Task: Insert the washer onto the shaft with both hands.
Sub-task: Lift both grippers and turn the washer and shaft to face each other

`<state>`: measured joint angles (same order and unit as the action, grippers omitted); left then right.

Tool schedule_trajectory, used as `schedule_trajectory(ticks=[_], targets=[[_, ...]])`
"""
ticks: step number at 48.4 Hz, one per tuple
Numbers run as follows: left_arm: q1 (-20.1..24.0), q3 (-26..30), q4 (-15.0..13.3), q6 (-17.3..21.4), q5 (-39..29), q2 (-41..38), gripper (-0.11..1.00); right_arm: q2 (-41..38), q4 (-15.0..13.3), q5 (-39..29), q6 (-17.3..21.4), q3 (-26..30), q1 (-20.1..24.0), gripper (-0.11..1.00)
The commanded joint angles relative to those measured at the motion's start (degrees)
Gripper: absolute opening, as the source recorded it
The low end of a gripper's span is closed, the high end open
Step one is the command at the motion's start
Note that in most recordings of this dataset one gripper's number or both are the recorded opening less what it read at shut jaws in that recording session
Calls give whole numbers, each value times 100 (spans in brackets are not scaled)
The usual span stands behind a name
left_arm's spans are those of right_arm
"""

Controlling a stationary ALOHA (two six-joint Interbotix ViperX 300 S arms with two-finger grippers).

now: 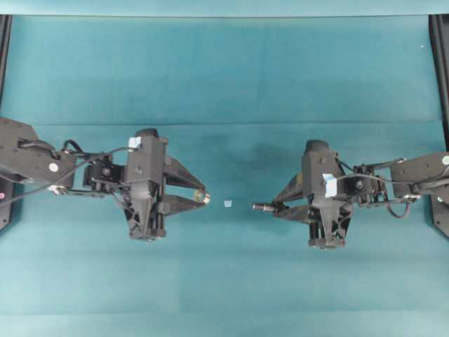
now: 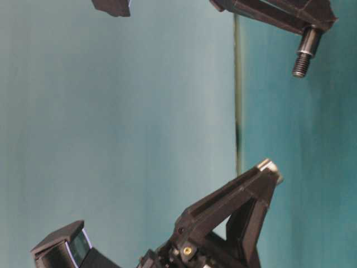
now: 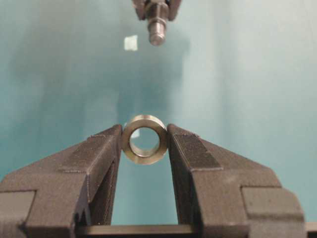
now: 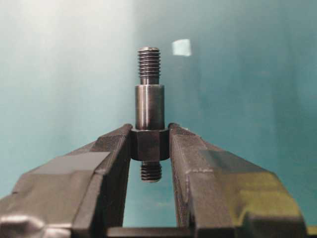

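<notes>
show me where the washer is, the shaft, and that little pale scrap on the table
washer (image 3: 144, 139): left wrist view, on the ring's metal rim, between the gripper fingers.
shaft (image 4: 149, 106): right wrist view, on the smooth middle barrel.
pale scrap (image 1: 228, 203): overhead view, on its centre, lying between the two grippers.

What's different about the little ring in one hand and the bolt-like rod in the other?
The washer is a short, shiny silvery ring with an open hole; the shaft is longer, darker and solid, stepped, with threaded ends. The washer sits in the left hand, the shaft in the right hand. Both are metal, pinched at fingertips.
</notes>
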<state>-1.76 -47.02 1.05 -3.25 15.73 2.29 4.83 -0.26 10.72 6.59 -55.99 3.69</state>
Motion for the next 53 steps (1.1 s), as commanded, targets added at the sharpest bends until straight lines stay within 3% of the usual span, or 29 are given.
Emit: schedule_trajectory(ticks=[1,13,53], targets=[[-44,167,9,-9,141,-18,35,-9,18,176,114,35,53,0],[-62,343,9,-9,229,-185,35,-141,35,554,272,26,53,0],[-176,501,9,-308,606,-527,35,-369,35,1046,255,149,62,0]])
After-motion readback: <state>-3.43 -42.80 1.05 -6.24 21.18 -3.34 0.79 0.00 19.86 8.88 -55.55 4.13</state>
